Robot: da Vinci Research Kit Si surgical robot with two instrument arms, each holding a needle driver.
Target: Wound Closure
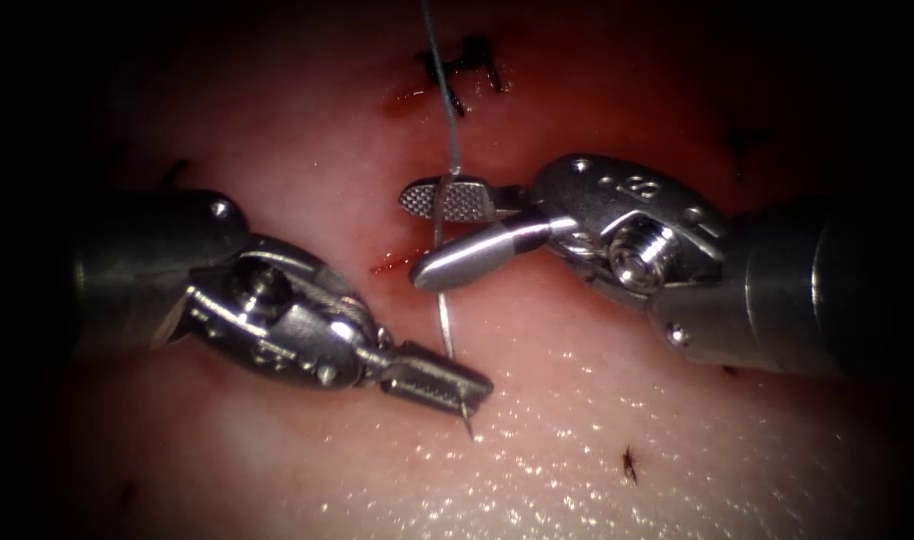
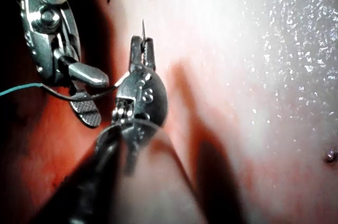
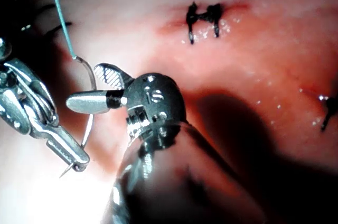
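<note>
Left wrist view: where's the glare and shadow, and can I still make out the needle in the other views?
Left wrist view: glare whitens the pale pork tissue; the left tool throws a dark shadow. Endoscope view: dark edges; the curved steel needle stays readable, gripped near its tip. Right wrist view: bright patch under the needle.

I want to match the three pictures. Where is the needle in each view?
Endoscope view: the needle runs from the left tool, which grips it near the point, up between the right tool's open jaws.
Left wrist view: needle, point past the left tool's tip.
Right wrist view: needle.
Shared landmark: the thread at the needle's tail.
</note>
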